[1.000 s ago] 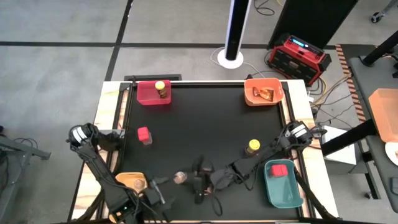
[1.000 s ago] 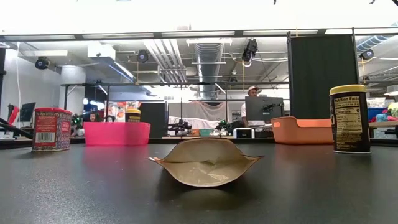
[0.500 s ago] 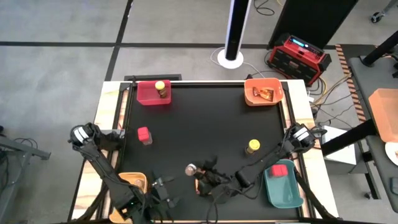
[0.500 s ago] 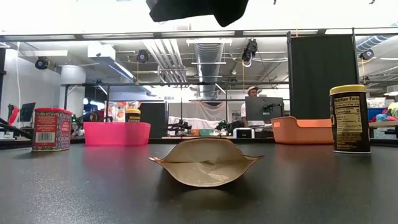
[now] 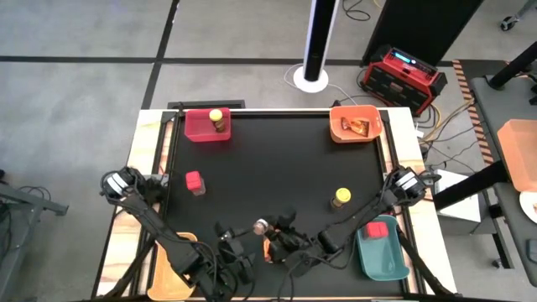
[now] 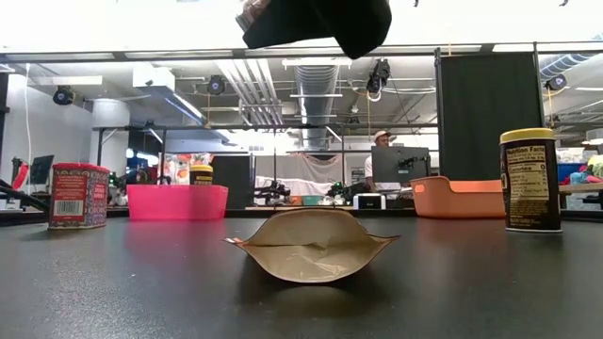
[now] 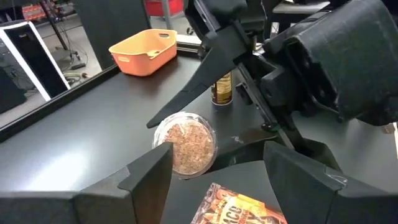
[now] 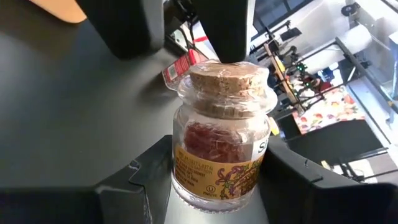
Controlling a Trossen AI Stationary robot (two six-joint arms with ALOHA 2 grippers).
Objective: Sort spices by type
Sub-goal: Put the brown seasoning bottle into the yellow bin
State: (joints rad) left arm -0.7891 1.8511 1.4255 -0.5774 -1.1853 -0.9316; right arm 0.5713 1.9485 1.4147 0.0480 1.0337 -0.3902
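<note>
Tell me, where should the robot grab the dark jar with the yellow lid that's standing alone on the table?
Probably around its round dark body, just under the lid, coming straight down from above. The yellow-lidded jar stands upright with bare table all round, so the jaws can drop on either side. The right gripper is holding a cork-topped jar.

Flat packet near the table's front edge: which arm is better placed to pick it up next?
Left. The left gripper is open with the packet just beyond it; the right gripper is shut on a cork-stoppered jar.
</note>
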